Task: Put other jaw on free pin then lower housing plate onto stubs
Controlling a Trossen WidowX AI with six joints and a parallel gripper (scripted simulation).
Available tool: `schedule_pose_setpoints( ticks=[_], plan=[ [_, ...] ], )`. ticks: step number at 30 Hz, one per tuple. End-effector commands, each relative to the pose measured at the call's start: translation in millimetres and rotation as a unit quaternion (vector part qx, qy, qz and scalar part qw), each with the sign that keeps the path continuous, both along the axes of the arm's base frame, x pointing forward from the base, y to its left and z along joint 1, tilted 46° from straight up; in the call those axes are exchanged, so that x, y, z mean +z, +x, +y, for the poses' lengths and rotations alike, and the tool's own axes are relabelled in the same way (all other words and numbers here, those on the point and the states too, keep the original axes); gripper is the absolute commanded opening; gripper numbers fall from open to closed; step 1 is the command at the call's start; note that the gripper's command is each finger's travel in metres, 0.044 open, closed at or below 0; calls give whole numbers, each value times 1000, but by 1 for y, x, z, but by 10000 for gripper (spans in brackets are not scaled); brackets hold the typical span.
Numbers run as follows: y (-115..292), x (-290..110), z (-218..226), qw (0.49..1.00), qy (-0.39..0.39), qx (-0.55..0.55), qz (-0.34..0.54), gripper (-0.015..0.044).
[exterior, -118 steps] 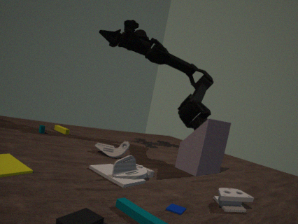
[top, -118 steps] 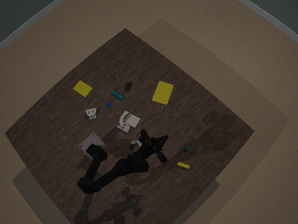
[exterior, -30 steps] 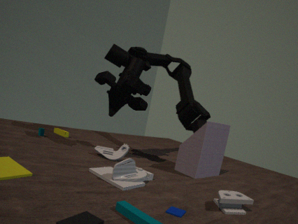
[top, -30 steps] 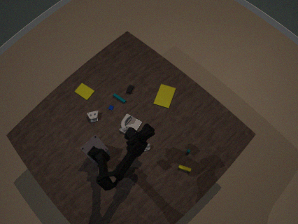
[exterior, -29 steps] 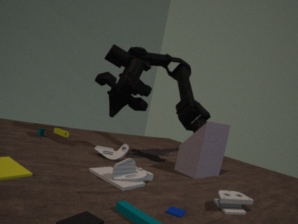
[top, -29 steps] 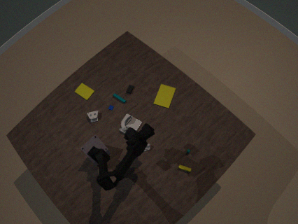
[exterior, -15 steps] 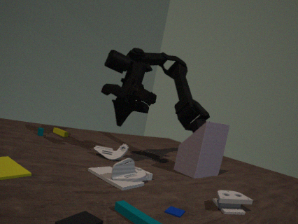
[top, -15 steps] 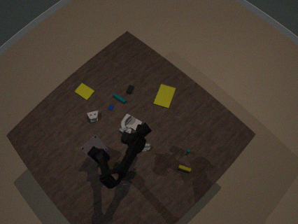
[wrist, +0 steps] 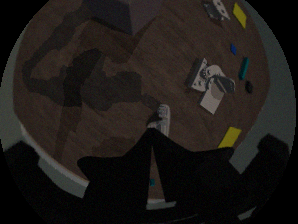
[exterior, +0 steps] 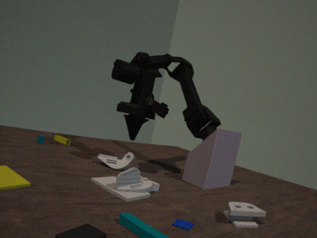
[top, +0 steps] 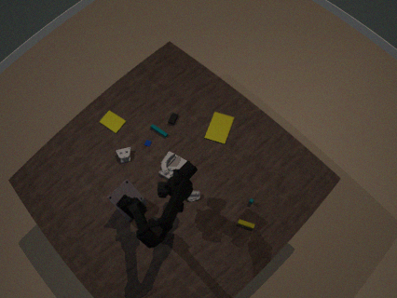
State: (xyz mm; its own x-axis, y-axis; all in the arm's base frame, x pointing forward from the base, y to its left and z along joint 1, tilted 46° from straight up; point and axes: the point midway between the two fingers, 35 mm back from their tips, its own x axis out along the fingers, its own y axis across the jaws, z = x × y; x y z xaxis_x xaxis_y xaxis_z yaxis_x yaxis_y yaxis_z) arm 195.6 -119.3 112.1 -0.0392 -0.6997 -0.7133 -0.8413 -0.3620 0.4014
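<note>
The loose white piece (top: 194, 196) (exterior: 118, 162) (wrist: 163, 117) lies on the brown surface (top: 280, 172) (exterior: 45, 201) (wrist: 45, 120), near the white base (top: 182, 159) (exterior: 108, 182) (wrist: 212, 102) but apart from it. A curved white part stands on that base. Above the surface hangs the black arm (top: 174, 209) (exterior: 142, 89), its jaws clenched on nothing, pointing down. Farther out — the two-holed white part (top: 123, 153) (exterior: 245, 209) (wrist: 220, 9), well apart; the blue tile (top: 147, 142) (exterior: 183, 224) (wrist: 233, 49) lies near the teal bar (top: 158, 130) (exterior: 139, 224) (wrist: 244, 68).

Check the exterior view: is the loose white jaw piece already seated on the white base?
No, the loose jaw piece lies on the table top, apart from the base.
</note>
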Motion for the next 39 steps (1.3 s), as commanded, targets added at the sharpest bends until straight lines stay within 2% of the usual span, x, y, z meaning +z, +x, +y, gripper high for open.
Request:
schedule_pose_setpoints(
  ticks=[1, 39],
  plan=[
    [-6, -2, -1, 999, -8, 14, 38, 0],
    [-8, -37, -36, 999, -6, 14, 39, 0]
  ],
)
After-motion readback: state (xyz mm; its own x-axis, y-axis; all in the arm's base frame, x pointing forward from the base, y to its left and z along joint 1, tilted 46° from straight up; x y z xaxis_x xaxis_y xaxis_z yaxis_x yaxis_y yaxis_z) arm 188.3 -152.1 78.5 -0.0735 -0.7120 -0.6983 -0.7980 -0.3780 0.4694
